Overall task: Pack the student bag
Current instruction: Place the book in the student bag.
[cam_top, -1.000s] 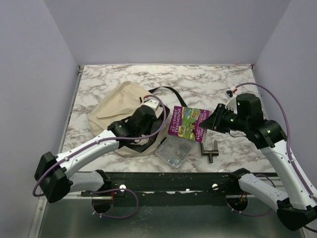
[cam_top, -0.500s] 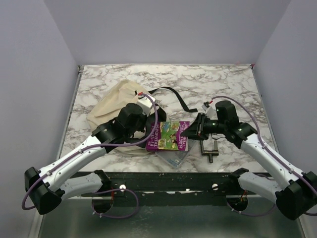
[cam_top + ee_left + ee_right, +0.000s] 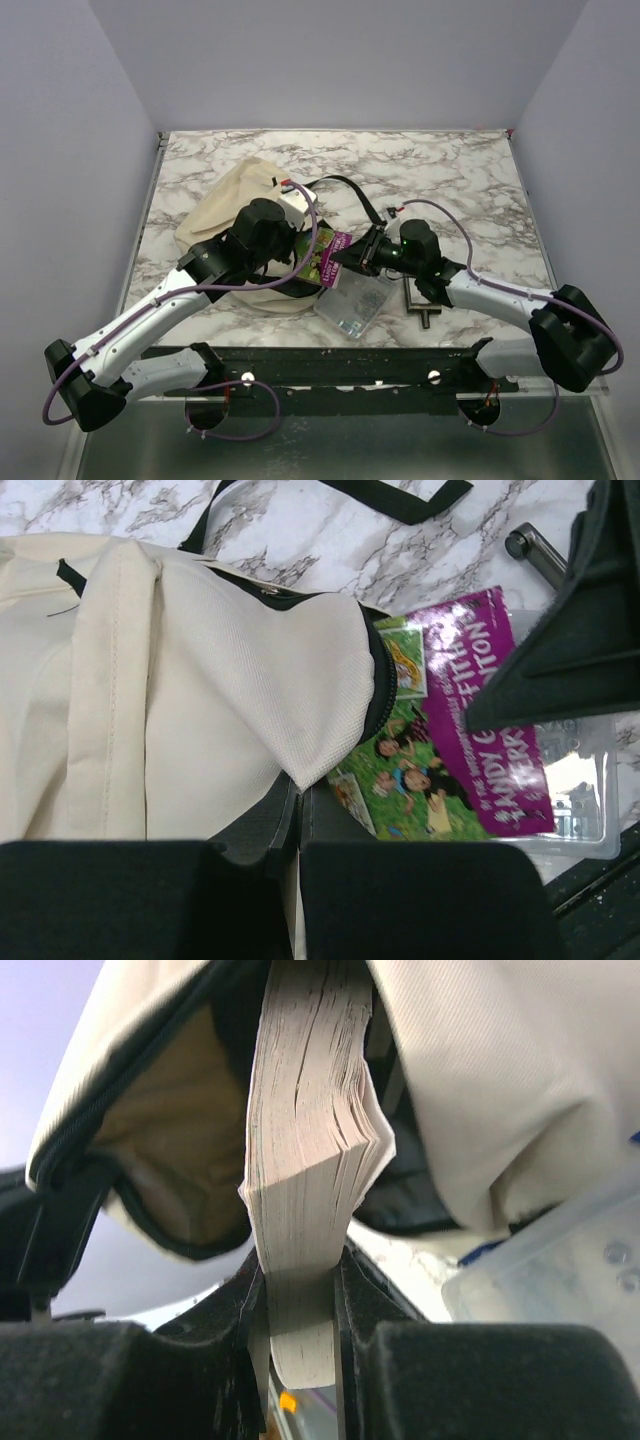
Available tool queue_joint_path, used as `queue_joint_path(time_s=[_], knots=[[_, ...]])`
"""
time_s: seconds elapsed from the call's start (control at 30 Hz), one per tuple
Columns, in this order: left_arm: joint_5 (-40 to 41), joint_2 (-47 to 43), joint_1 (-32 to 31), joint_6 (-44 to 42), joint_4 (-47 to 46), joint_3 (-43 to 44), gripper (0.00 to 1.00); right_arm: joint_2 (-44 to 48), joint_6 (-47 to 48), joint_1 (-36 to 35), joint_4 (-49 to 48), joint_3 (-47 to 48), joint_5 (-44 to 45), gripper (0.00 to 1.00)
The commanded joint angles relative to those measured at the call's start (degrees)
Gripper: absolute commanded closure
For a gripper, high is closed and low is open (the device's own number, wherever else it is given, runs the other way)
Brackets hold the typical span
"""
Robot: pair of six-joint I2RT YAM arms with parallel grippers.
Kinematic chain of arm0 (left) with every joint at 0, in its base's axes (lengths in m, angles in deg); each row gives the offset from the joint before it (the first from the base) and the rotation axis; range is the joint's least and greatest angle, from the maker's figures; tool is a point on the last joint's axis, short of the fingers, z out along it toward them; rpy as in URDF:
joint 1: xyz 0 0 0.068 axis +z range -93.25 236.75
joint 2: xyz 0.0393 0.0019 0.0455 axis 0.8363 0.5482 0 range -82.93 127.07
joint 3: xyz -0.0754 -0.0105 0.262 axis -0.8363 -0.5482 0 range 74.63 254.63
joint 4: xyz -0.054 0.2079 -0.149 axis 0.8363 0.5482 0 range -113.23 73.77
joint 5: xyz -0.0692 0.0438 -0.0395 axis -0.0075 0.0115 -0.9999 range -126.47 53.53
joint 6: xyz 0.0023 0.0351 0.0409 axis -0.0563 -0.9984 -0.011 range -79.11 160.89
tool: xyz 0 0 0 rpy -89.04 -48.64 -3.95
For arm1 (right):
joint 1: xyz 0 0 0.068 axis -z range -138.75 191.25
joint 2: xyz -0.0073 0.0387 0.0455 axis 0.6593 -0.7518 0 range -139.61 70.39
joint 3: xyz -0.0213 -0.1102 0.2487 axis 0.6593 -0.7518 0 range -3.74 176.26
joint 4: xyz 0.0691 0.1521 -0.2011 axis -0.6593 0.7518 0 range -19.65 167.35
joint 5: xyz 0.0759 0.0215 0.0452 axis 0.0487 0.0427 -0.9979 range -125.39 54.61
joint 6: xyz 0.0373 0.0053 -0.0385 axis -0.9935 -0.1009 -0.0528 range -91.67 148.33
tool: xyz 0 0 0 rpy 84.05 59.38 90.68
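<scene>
The book's leading end is hidden inside the student bag's mouth, and the right gripper covers part of its title. The clear pouch's contents are too small to tell. The metal tool lies partly behind that arm.

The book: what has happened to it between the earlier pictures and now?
The right gripper, shut on the book, carried it left into the open mouth of the student bag. The left gripper still pinches its flap; the clear pouch and metal tool stayed put.
</scene>
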Motion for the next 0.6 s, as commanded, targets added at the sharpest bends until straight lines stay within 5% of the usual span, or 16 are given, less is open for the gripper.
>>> queue_joint_path(time_s=[0.0, 0.23, 0.4, 0.57], knots=[[-6.22, -0.99, -0.44, -0.47, -1.66, 3.78, 1.0, -4.65, -3.45, -0.92, -23.36, -1.31, 7.48, 1.0], [-6.67, -1.68, -0.37, -2.2, -1.08, 3.81, 1.0, -22.35, -1.86, -9.0, -36.74, 8.69, 16.15, 1.0], [-5.56, -3.31, -0.28, -3.24, -0.8, 3.08, 1.0, -37.38, -4.26, -12.08, -50.6, 12.53, 23.99, 0.68], [-6.23, -5.04, -0.18, -3.0, -1.43, -0.34, 1.0, -39.26, -1.61, -12.32, -47.91, 10.91, 27.54, 0.4]])
